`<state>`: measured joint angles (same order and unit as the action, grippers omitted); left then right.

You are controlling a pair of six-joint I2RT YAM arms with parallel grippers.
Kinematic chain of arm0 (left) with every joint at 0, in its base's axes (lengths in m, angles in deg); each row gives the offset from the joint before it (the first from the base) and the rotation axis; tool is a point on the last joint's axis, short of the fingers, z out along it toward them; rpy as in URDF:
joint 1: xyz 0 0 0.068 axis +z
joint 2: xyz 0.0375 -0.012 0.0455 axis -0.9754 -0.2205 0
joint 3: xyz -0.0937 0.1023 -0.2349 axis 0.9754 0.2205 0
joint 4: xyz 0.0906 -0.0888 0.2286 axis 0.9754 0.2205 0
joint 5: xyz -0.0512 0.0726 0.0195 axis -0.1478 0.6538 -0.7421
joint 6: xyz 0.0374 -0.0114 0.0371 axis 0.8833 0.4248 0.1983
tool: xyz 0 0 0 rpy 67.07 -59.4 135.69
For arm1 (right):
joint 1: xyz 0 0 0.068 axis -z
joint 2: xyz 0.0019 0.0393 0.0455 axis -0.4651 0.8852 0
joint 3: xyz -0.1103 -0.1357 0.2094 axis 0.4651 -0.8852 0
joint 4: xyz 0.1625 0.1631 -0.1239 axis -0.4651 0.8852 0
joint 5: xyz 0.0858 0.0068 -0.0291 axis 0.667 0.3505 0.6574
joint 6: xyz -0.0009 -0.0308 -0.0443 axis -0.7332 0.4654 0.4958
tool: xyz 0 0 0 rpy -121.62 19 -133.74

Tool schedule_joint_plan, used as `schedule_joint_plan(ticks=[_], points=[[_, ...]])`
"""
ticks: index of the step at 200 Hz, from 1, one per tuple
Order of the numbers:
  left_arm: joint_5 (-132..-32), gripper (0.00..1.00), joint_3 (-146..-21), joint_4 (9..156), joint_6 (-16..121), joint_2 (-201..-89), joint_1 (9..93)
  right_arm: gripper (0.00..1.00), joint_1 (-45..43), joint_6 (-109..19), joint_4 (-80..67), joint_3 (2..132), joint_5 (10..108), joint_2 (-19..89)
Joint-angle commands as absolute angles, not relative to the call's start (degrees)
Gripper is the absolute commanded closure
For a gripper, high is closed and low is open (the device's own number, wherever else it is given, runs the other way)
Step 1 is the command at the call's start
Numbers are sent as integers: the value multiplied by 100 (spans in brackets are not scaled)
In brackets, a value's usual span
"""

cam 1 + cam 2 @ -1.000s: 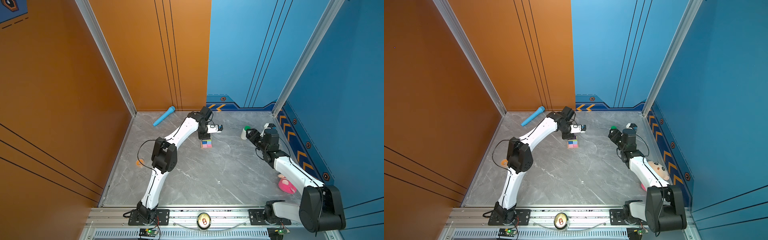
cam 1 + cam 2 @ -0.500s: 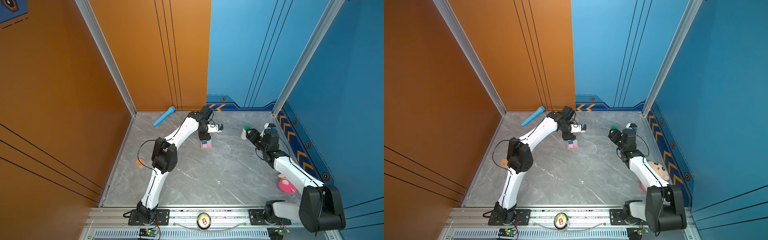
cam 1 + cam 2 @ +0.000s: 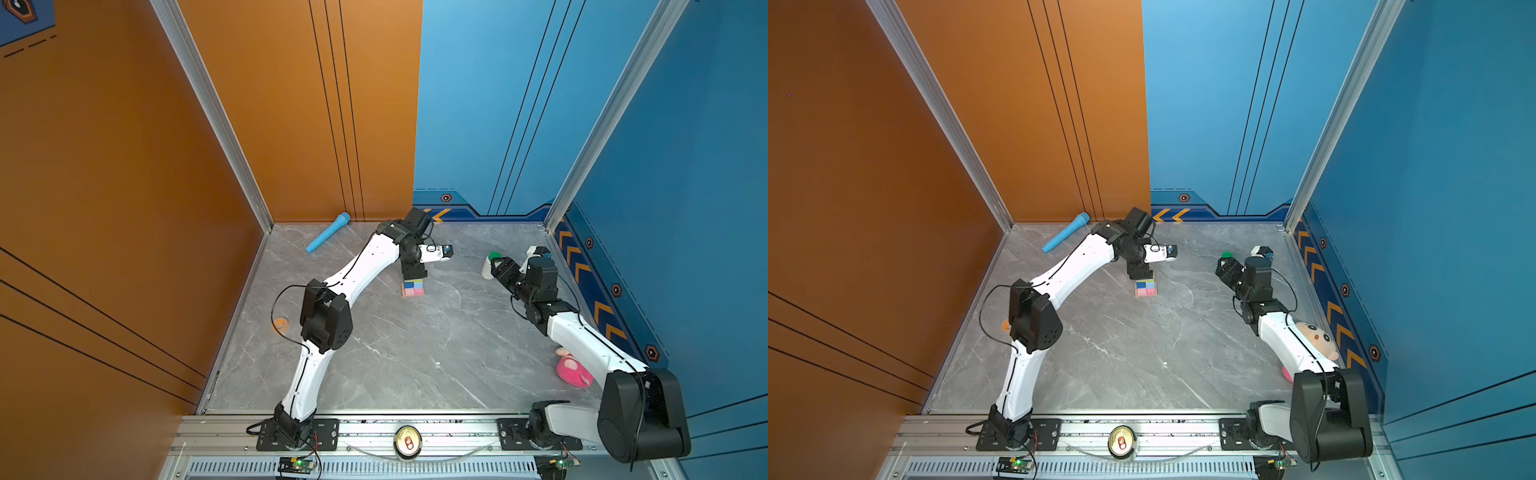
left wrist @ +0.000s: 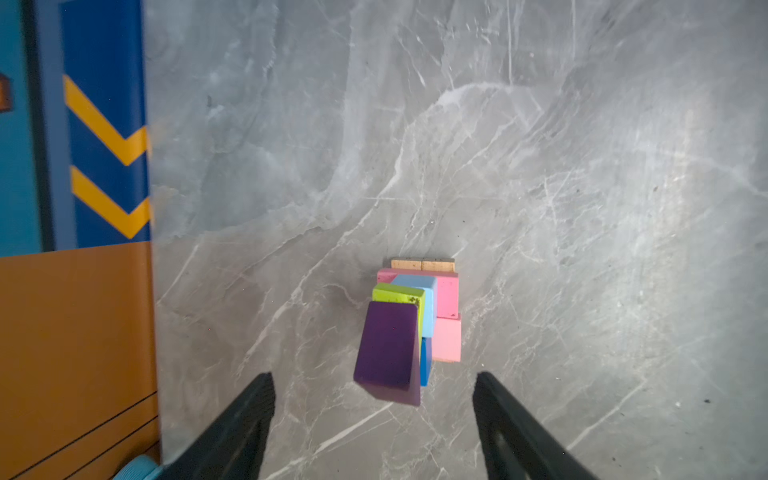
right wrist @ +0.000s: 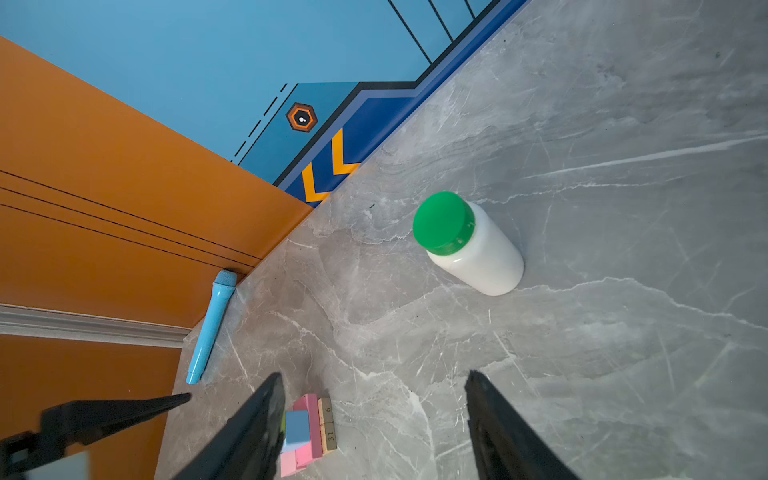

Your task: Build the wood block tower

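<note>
Purple peaked block (image 4: pixel 388 349), visible only in left wrist view, caps upright tower (image 3: pixel 412 286); left hand (image 3: pixel 413 272) and right hand (image 5: pixel 374 374) gape empty.

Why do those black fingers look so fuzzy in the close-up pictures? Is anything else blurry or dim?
Left wrist view: the left fingers, likely too near the lens, blur, while the tower is sharp; corners darken. Right wrist view: the right fingers blur likewise; the white bottle is crisp. Top views: evenly lit, sharp.
</note>
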<state>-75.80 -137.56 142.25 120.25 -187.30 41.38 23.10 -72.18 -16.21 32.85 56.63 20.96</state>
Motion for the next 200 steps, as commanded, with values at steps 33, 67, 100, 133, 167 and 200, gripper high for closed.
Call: schedule_joint_plan(ticks=[33,67,100,133,167,200], points=[[-6924,43,-13611,14345,10372,-17533,4070,32,2041,-7169,-1419,3445,5702,1773],[-7496,65,-13069,14176,8826,-16866,4208,34,1783,-7145,-1319,3451,5624,1638],[-7631,89,-11206,12651,7209,-15836,4376,39,1508,-7053,-1180,3562,5528,1605],[-7794,100,-9013,10838,5122,-14764,4725,41,1290,-6985,-1074,3694,5475,1715],[-8133,100,-7608,9705,3931,-14455,4858,45,1109,-7005,-1119,3861,5527,1976],[-8431,100,-7323,9123,3428,-14972,5009,54,962,-7065,-1266,3995,5639,2261]])
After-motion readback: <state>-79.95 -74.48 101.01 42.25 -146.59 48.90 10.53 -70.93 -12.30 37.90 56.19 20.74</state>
